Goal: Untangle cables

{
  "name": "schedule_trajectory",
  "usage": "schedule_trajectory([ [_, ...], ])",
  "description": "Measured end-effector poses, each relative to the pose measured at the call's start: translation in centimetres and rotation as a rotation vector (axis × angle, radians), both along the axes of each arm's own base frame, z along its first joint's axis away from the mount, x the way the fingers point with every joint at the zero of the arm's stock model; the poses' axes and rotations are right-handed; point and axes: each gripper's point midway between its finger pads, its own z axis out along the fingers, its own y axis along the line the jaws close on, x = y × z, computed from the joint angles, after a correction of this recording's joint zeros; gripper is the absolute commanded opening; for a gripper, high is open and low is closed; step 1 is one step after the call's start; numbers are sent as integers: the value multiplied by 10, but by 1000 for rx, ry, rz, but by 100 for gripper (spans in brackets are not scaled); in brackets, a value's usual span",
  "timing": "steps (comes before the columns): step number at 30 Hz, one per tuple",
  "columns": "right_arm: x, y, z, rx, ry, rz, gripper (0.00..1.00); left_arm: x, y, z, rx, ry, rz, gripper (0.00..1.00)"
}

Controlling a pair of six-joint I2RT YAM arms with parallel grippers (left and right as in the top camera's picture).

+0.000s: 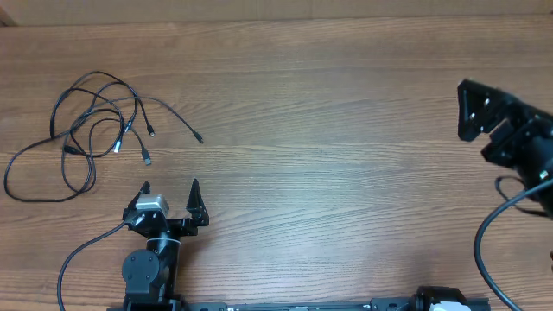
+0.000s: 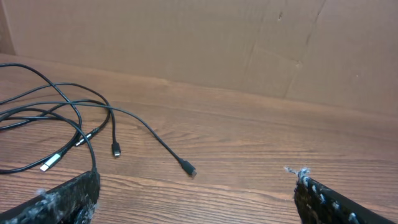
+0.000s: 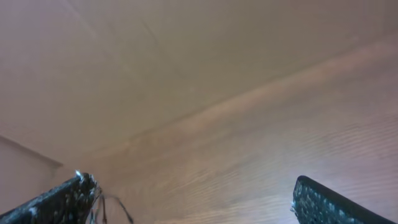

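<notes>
cables point(image 1: 93, 117) tangled, loose on table point(image 1: 346, 104) | left end effector point(image 1: 170, 192) apart, empty | right end effector point(image 1: 461, 111) apart, empty

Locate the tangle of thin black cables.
In the overhead view, the thin black cables lie tangled on the left side of the wooden table, just ahead and left of the open fingers of the left gripper.

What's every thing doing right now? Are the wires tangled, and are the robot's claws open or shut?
cables: loosely tangled, lying on the table, untouched
left gripper: jaws open, empty, near the cables
right gripper: jaws open, empty, far from the cables
</notes>
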Motion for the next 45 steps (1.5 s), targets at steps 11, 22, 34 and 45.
schedule_trajectory([
  [11, -8, 11, 27, -156, -347, 62, 100, 0, 0, 0, 0, 0, 0, 100],
  [22, -22, 19, -15, -239, -754, 53, 100, 0, 0, 0, 0, -1, 0, 100],
  [34, -38, 18, -101, -241, -894, 33, 100, 0, 0, 0, 0, -1, 0, 100],
  [45, -34, 18, -165, -237, -849, 39, 100, 0, 0, 0, 0, -1, 0, 100],
])
